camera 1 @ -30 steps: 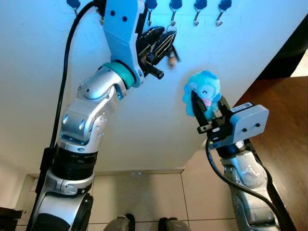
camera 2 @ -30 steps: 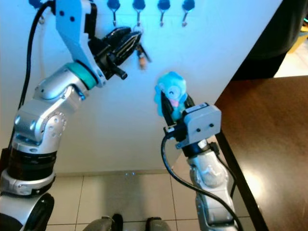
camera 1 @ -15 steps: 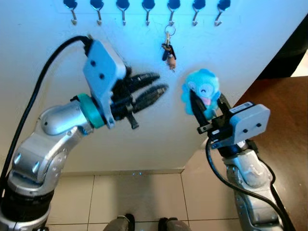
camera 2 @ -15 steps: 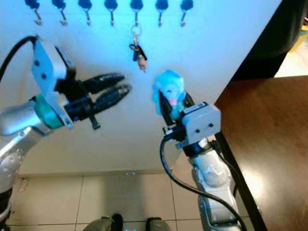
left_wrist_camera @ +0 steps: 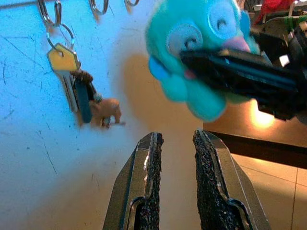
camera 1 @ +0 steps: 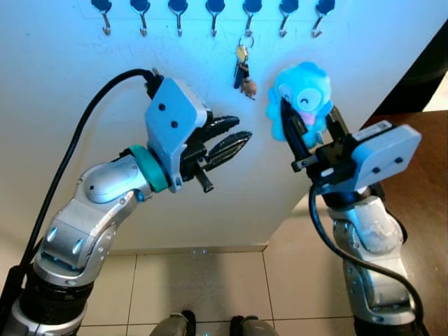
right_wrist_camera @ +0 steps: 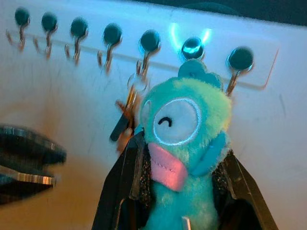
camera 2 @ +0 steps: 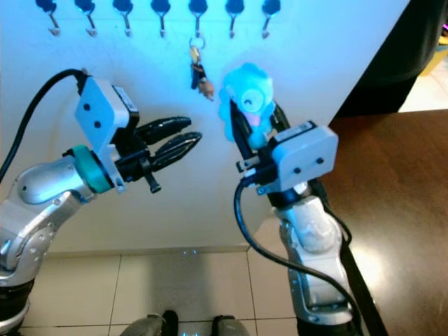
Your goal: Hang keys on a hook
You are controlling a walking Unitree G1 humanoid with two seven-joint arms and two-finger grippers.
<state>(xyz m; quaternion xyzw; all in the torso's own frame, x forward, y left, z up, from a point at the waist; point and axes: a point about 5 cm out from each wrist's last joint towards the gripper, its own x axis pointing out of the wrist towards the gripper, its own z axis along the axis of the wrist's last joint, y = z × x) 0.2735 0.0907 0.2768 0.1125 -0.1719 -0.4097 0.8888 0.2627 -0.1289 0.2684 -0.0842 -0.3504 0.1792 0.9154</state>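
Left gripper (camera 1: 231, 142) hovers before the white wall (camera 1: 84, 91), its black fingers slightly parted, nothing between them. Up and right, the small bunch of metal keys with a tan animal charm (camera 1: 242, 71) hangs from a hook (camera 1: 250, 15) in the blue-capped row — just beside it, the right gripper (camera 1: 308, 122) pinches a fluffy turquoise plush toy (camera 1: 302, 98).

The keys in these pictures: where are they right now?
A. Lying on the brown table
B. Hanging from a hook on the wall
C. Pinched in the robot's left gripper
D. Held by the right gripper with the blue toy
B: the keys dangle by their ring from a hook in the wall row, while the left gripper is open below them and the right gripper grips the blue plush toy.
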